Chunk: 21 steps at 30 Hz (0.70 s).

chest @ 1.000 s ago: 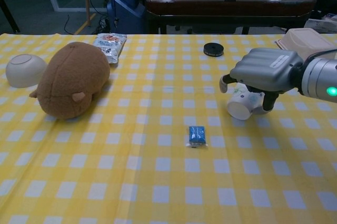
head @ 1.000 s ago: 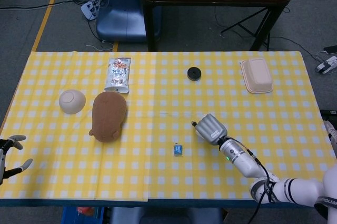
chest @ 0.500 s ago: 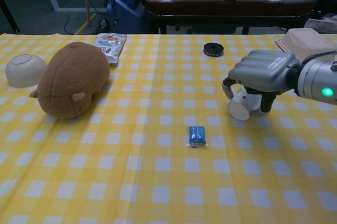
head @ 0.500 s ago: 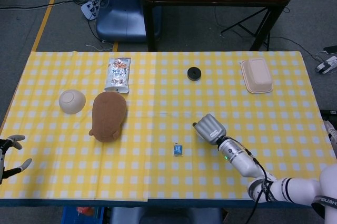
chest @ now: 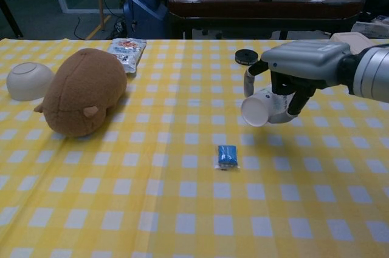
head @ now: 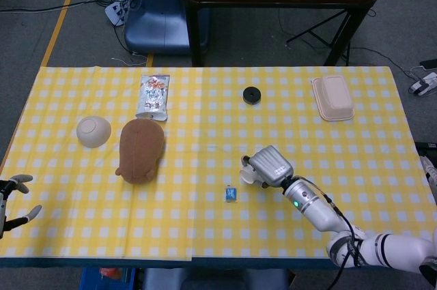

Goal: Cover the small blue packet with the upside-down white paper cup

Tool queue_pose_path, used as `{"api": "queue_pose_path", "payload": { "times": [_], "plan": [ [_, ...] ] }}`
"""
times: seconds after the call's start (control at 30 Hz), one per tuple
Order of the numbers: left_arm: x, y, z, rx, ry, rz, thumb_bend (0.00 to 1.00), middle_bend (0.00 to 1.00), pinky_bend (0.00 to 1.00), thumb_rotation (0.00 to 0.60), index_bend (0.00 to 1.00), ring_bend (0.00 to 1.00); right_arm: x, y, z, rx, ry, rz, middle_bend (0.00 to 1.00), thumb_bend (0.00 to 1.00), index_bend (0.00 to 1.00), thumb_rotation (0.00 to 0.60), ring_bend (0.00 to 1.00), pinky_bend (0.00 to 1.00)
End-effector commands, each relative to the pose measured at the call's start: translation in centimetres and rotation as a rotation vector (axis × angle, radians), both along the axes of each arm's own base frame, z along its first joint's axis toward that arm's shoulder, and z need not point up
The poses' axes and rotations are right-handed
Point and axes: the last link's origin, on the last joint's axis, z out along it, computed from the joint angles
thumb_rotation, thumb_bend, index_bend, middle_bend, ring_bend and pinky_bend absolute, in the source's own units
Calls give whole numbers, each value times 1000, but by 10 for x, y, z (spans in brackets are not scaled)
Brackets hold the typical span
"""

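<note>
The small blue packet (head: 231,194) (chest: 227,156) lies flat on the yellow checked cloth near the table's front middle. My right hand (head: 268,165) (chest: 301,67) grips the white paper cup (head: 249,175) (chest: 263,106) and holds it in the air, tilted, closed base facing left and toward the chest camera. The cup hangs just right of and behind the packet, apart from it. My left hand (head: 13,198) hovers at the table's left front edge, fingers apart and holding nothing; the chest view does not show it.
A brown plush toy (head: 141,149) (chest: 84,91) and a white bowl (head: 93,131) (chest: 27,80) sit at the left. A foil snack bag (head: 153,96), a black round lid (head: 252,95) (chest: 246,57) and a beige lidded box (head: 332,97) lie along the back.
My right hand has lifted the cup off the cloth and carried it left toward the packet; the cup's closed base now tips more outward. The left hand stays put.
</note>
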Motion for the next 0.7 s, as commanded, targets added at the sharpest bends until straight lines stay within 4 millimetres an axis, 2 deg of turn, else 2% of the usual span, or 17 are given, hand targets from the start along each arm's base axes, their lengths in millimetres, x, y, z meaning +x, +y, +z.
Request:
{"api": "queue_pose_path", "payload": {
  "times": [0.03,0.23,0.37,0.47,0.7],
  "plan": [
    [0,0,1,3,-1,1,144,513,538,600,433,422,9,7,6,84,-255,-43,1000,266,568,600,1000,1000],
    [-1,0,4,14,-8,3,143,513,538,600,433,422,5,12,1,200,-501,-121,1000,259,568,600,1000,1000],
    [-1,-1,5,17,-11,5,143,513,538,600,433,422,2,14,-3,254,-594,-164,1000,255,568,600,1000,1000],
    [-1,-1,6,22,-12,6,143,513,538,600,435,422,-6,16,-10,340,-710,-259,1000,247,568,600,1000,1000],
    [0,-1,7,23,-9,8,143,513,538,600,436,422,-19,15,-25,446,-818,-357,1000,244,568,600,1000,1000]
  ]
}}
